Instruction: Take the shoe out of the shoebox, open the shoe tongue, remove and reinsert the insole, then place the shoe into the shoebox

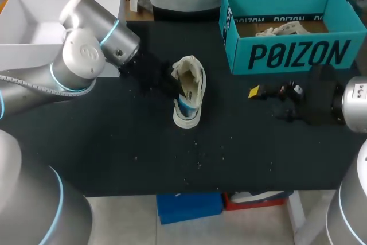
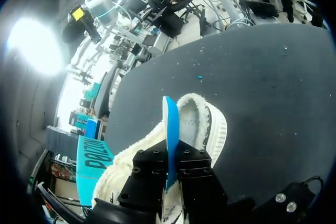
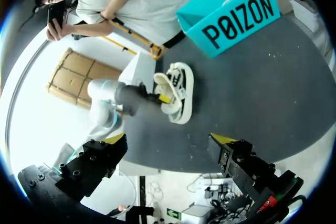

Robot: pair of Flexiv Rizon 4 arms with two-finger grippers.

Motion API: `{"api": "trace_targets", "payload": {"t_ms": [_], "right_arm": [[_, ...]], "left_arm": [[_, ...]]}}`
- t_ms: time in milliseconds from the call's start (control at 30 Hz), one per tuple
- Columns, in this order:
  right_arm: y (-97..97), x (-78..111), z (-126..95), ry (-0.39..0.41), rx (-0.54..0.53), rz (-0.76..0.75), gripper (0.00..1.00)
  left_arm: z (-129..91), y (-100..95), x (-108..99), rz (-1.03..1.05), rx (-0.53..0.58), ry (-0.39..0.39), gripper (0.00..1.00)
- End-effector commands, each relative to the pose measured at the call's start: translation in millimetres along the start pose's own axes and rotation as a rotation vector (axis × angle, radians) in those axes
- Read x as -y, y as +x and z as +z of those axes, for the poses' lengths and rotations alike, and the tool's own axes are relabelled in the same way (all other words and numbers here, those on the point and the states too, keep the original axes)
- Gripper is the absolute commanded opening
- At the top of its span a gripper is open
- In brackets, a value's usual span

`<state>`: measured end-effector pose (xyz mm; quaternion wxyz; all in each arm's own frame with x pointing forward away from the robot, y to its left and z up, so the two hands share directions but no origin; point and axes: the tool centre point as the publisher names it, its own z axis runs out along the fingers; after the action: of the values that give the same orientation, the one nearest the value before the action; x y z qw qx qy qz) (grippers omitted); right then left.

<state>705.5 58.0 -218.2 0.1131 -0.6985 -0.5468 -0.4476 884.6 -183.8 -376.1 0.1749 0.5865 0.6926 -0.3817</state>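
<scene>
At about 10 o'clock on the black matte table (image 1: 114, 153) sat an open white cardboard box (image 1: 28, 27), which was no part of my job. My left gripper (image 2: 168, 169) was clenched on the thin blue foam insole (image 2: 169, 124), one finger on each face. The insole stood on edge, with its far end over the opening of the white low-top fabric shoe (image 1: 189, 93). That shoe stood upright at the table's centre, outside the shoebox.

I judged the main risk to be that the shoe had nothing bracing it. If I pushed the insole in, the shoe could skid away toward 3 o'clock instead of taking it. The insole looked floppy. With my grip near one end, the free end might buckle, fold at the collar or catch on the fleecy lining. A squeeze that thin might also let it slip out.

The teal cardboard shoebox (image 1: 287, 27) stood at 1 o'clock from the shoe, with the other shoe inside. Bold dark block lettering ran along its near wall, and I leave that unread. A small dark mark on the shoe's side was too small to make out.

My right gripper (image 3: 168, 142) hung released at 3 o'clock with its yellow tips spread wide, well apart from the shoe and too far off to steady it.
</scene>
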Motion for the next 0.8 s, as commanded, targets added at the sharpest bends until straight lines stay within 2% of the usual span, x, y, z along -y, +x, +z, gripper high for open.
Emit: {"api": "trace_targets", "payload": {"t_ms": [33,300,500,800], "right_arm": [[-0.2,0.0,-2.1,0.002,-0.002,0.000,1.00],[-0.2,0.0,-2.1,0.002,-0.002,0.000,1.00],[-0.2,0.0,-2.1,0.002,-0.002,0.000,1.00],[-0.2,0.0,-2.1,0.002,-0.002,0.000,1.00]], "left_arm": [[-0.5,0.9,3.3,0.005,-0.050,-0.032,0.00],[-1.2,7.8,2.6,0.044,-0.151,-0.050,0.00],[13.1,14.2,2.1,0.064,-0.251,-0.052,0.00],[28.6,22.2,-0.3,0.056,-0.310,-0.078,0.00]]}}
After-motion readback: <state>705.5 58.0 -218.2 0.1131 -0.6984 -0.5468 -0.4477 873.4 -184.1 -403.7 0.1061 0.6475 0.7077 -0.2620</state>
